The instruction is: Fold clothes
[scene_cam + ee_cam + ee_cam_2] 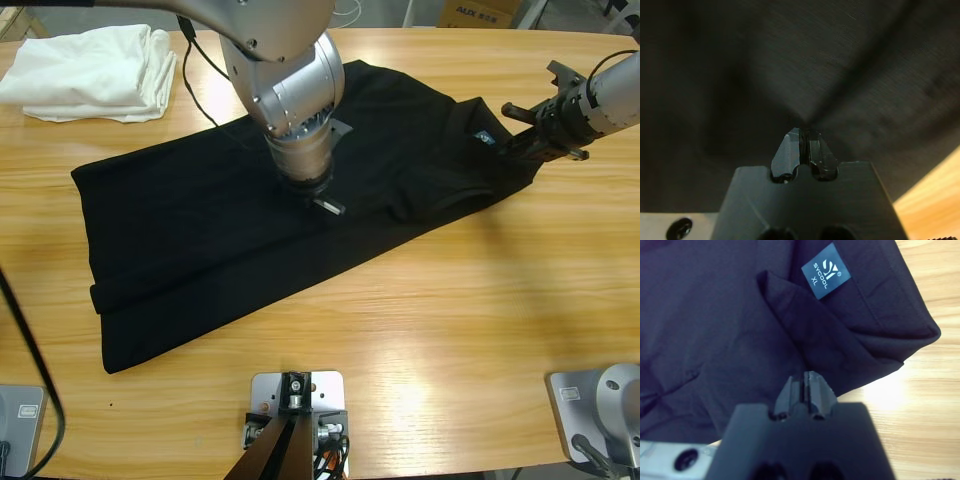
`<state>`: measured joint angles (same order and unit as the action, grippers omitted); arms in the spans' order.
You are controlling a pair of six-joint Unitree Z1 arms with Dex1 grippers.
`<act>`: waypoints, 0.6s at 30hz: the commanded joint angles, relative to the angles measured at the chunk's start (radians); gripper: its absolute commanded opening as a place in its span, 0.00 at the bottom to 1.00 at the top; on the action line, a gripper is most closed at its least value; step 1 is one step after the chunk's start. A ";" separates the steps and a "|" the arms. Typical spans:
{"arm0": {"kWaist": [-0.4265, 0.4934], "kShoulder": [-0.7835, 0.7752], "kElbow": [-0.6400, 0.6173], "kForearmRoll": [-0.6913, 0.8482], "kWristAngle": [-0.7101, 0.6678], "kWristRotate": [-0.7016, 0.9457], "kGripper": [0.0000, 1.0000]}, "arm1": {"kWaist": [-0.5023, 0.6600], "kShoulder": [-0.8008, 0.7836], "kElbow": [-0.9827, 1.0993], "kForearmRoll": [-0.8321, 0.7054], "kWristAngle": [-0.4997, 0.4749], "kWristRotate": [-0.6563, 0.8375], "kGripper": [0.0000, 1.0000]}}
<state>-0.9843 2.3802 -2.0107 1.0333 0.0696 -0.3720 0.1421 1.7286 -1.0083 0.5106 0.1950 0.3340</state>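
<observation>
The clothes, a black shirt (200, 220), lie spread across the wooden table (450, 320), partly folded lengthwise. My left gripper (318, 200) comes straight down onto the middle of the shirt. In the left wrist view its jaws (804, 132) are pressed together, with the black cloth (850, 60) flat beneath their tips. My right gripper (515, 140) sits at the shirt's collar end, just right of the blue neck label (485, 138). In the right wrist view it (807, 375) is shut where a fold of the collar (805, 325) runs into it, below the label (825, 271).
A folded white cloth (95, 70) lies at the table's back left corner. A black cable (200, 60) trails from the left arm over the table behind the shirt. Bare wood stretches along the front and to the right of the shirt.
</observation>
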 commanded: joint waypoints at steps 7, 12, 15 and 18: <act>-0.097 0.026 -0.026 0.105 -0.037 0.040 0.00 | -0.002 0.013 0.009 0.008 0.021 -0.018 0.00; -0.099 0.064 -0.055 0.099 -0.072 0.072 0.00 | -0.006 0.017 0.010 0.007 0.021 -0.020 0.00; -0.096 0.097 -0.069 0.099 -0.063 0.084 0.00 | -0.007 0.020 0.010 0.006 0.021 -0.021 0.00; -0.089 0.121 -0.083 0.100 -0.065 0.097 0.00 | -0.009 0.020 0.011 0.006 0.021 -0.021 0.00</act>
<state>-1.0755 2.3912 -2.0687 1.1334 0.0121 -0.3050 0.1420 1.7284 -1.0083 0.5107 0.1955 0.3311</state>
